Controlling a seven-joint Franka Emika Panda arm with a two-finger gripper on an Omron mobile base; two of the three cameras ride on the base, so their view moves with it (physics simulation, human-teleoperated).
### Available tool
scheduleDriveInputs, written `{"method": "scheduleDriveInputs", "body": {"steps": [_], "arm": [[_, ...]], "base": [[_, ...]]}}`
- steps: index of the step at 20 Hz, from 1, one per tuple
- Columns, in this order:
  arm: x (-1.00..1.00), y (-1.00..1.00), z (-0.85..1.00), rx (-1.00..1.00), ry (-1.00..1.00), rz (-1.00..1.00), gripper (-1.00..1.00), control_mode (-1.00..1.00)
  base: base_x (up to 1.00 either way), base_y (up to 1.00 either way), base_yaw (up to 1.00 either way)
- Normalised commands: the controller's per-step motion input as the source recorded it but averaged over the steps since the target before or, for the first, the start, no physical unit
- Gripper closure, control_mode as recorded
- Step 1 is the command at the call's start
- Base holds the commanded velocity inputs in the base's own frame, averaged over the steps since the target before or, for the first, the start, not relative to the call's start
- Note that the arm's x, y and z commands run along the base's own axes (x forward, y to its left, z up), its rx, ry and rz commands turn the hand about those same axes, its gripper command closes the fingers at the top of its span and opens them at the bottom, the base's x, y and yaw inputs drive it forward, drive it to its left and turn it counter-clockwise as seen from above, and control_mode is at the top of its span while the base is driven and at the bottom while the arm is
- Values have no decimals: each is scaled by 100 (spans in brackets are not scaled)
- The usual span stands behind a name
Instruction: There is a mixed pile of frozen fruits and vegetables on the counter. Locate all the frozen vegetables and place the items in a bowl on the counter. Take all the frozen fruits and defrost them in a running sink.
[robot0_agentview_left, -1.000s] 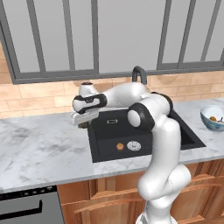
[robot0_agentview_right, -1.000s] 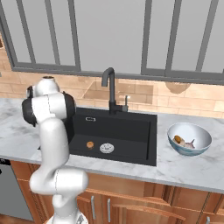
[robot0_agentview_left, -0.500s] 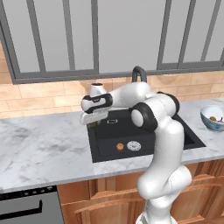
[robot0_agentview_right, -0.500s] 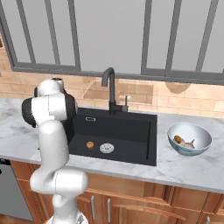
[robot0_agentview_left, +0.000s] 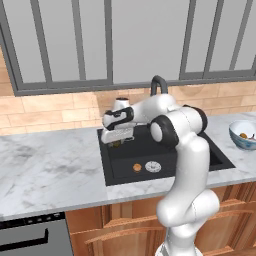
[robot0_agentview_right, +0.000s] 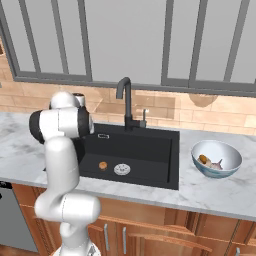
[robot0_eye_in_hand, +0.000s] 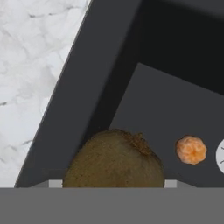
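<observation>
My gripper (robot0_agentview_left: 118, 141) is shut on the dark olive-brown ball (robot0_agentview_left: 116, 144), holding it just above the left rim of the black sink (robot0_agentview_left: 125, 170). In the hand view that ball (robot0_eye_in_hand: 114, 159) looms large at the bottom, over the sink's wall. The orange ball (robot0_agentview_left: 137, 168) (robot0_agentview_right: 103, 165) (robot0_eye_in_hand: 191, 149) lies on the sink floor beside the silver drain (robot0_agentview_right: 122, 169). The pale bowl (robot0_agentview_right: 227, 171) (robot0_agentview_left: 239, 143) stands on the counter (robot0_agentview_left: 50, 165) right of the sink, with the brown mushroom (robot0_agentview_right: 203, 160) and the pinkish-white bulb (robot0_agentview_right: 215, 164) inside it.
A black gooseneck faucet (robot0_agentview_right: 125, 97) (robot0_agentview_left: 159, 84) rises behind the sink. Brick backsplash and glass-front cabinets run along the back wall. Wooden cabinets sit under the counter, and a dark appliance front (robot0_agentview_left: 30, 237) is at the lower left.
My gripper has carried the dark olive-brown ball to the right, from over the counter to over the sink's left rim. The orange ball and the bowl have not moved.
</observation>
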Motion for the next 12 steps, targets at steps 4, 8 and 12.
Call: {"method": "scheduleDriveInputs", "body": {"steps": [4, 8, 12], "arm": [[17, -44, -22, 0, 0, -1, 100, -100], [15, -26, -27, 0, -1, 0, 100, -100], [16, -14, -40, -2, -5, 0, 100, -100]], "base": [[0, 0, 0], [0, 0, 0], [0, 0, 0]]}}
